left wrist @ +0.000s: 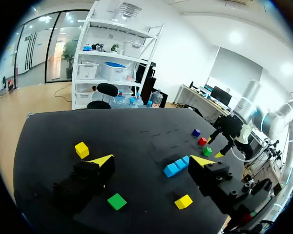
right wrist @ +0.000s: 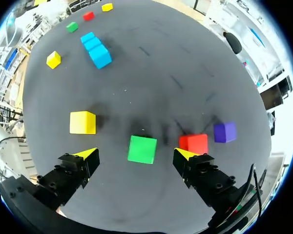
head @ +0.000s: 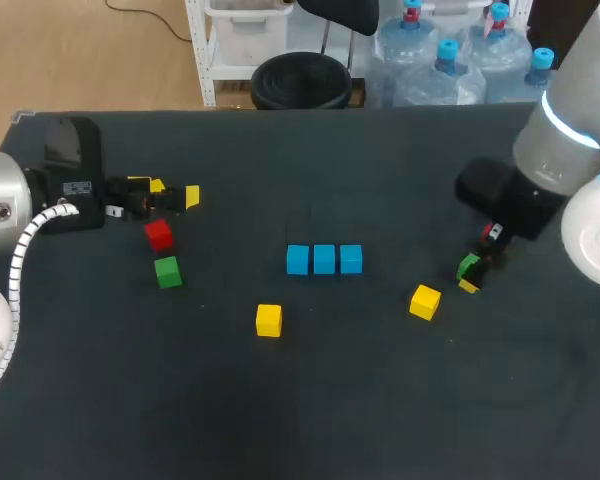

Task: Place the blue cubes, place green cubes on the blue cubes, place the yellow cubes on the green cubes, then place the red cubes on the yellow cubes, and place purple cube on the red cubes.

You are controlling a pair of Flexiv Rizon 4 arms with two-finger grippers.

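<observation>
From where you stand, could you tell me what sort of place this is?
Most likely a robotics test bench: a black table, my left arm and right arm over it, and loose coloured cubes, including three blue cubes in a row.

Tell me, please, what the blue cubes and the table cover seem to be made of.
The blue cubes: probably painted wood or hard plastic; even colour, crisp edges, hardly any shine. The table cover: apparently dark matte cloth or felt; it shows no reflections, though the weave cannot be seen.

Left arm (head: pixel 10 205) well above the table and tilted partly downward, jaws apart, right arm (head: pixel 560 140) tilted downward, jaws apart.
</observation>
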